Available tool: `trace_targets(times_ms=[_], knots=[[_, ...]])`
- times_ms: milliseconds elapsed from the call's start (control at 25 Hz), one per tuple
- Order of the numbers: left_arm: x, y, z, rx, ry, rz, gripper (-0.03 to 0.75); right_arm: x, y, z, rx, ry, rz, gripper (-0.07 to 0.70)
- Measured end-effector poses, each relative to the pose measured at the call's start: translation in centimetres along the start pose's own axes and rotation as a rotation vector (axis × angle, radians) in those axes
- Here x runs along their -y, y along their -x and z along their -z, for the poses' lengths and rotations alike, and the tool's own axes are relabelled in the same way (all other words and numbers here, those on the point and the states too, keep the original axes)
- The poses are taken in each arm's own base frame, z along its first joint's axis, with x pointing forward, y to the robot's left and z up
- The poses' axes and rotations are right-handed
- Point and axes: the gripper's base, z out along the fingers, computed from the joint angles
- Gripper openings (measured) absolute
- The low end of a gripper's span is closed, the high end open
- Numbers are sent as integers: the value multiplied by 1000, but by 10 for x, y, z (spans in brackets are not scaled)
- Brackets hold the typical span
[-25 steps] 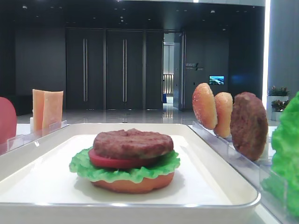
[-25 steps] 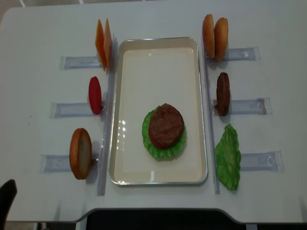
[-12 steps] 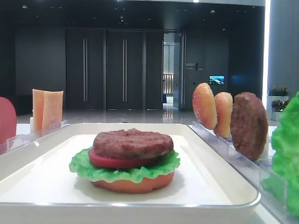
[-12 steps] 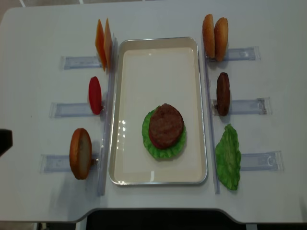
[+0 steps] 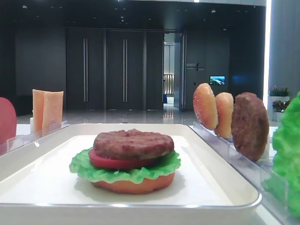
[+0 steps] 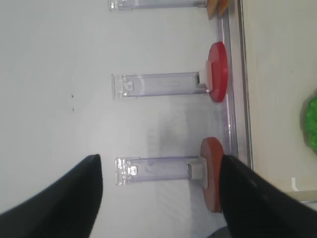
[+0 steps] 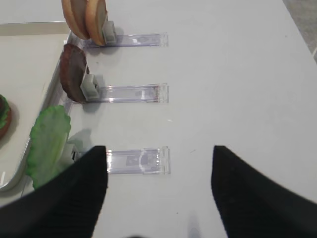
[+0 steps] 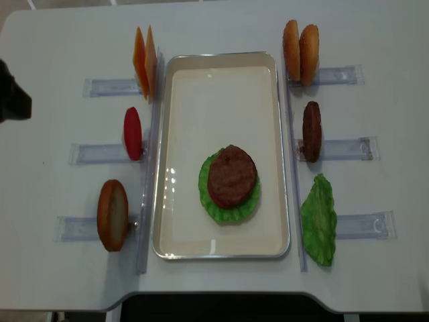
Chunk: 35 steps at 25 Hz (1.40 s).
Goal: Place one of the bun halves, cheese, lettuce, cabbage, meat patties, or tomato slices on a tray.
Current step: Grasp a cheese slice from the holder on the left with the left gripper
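Note:
On the white tray point(image 8: 224, 80) sits a stack point(image 8: 231, 178) of bun base, lettuce, tomato slice and meat patty point(image 5: 133, 144). Two cheese slices point(image 8: 144, 62) stand left of the tray's far end, with a tomato slice point(image 8: 133, 133) and a bun half point(image 8: 112, 215) below them. Two bun halves point(image 8: 299, 43), a patty point(image 8: 312, 131) and a lettuce leaf point(image 8: 318, 218) stand on the right. My left gripper point(image 6: 159, 161) is open above the table, with the bun half point(image 6: 212, 173) by its right finger. My right gripper point(image 7: 159, 151) is open, away from the clear racks and the lettuce point(image 7: 47, 144).
Clear plastic holder racks point(image 8: 100, 153) lie along both long sides of the tray. A dark part of the left arm point(image 8: 12, 100) shows at the table's left edge. The table's front edge runs just below the tray.
In the overhead view the dark part of the left arm has climbed from the bottom left corner up the left edge. The food has not moved.

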Motion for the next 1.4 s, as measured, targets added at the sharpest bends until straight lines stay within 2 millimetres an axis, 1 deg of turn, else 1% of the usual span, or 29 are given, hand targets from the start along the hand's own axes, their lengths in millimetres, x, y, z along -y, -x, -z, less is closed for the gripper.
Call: trace_targets(times_ms=[440,480,520,680,1040,1240,1400], knots=[[-1,83,-40,-38,0,17,549,0,0,0,0,0,0,434],[-1,90,-48,-51,0,22,549,0,0,0,0,0,0,434],[-1,98,-51,-45,0,33,549,0,0,0,0,0,0,434],[-1,121,-73,-60,1,66,549,0,0,0,0,0,0,434],[-2,159,-115,-75,2,74,549,0,0,0,0,0,0,434],[-2,180,-129,-44,2,101,548,0,0,0,0,0,0,434],[-2,189,-142,-41,2,118,548,0,0,0,0,0,0,434]])
